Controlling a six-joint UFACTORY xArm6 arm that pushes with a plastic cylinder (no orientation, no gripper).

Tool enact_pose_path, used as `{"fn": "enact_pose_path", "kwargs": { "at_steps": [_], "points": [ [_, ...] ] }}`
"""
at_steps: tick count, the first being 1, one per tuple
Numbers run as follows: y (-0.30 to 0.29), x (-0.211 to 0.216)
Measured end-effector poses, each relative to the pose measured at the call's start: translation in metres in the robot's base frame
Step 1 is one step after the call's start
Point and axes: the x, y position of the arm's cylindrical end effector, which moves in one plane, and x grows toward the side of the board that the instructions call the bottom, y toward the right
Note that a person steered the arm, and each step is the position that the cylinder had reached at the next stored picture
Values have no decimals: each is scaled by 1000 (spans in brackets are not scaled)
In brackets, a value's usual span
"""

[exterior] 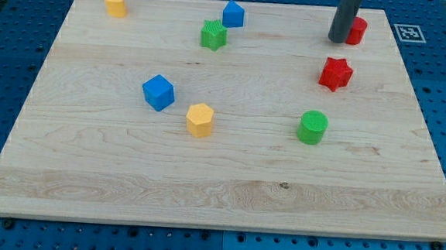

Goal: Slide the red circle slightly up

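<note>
Peeking from behind my tip [337, 40], the red circle [357, 30], partly hidden; no jaws here.

Pale wooden board [227, 179] with fine grain — ribbed green plastic cylinder [313, 127], ribbed red plastic star [335, 74], plain blue plastic cube [158, 91].

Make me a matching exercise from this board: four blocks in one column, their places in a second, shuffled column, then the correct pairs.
Blocks:
1. red circle
2. red star
3. green cylinder
4. blue cube

Places:
A. lowest block on the view's right half
B. the view's left half, up-left of the yellow hexagon
C. near the view's top edge, right beside my tip, partly hidden by the rod
D. between the red circle and the green cylinder

Pairs: 1-C, 2-D, 3-A, 4-B
</note>
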Motion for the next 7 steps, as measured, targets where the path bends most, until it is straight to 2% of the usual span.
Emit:
{"fn": "enact_pose_path", "kwargs": {
  "at_steps": [2, 3, 4, 7],
  "points": [
    [25, 3],
    [24, 29],
    [28, 37],
    [76, 21]
  ]
}}
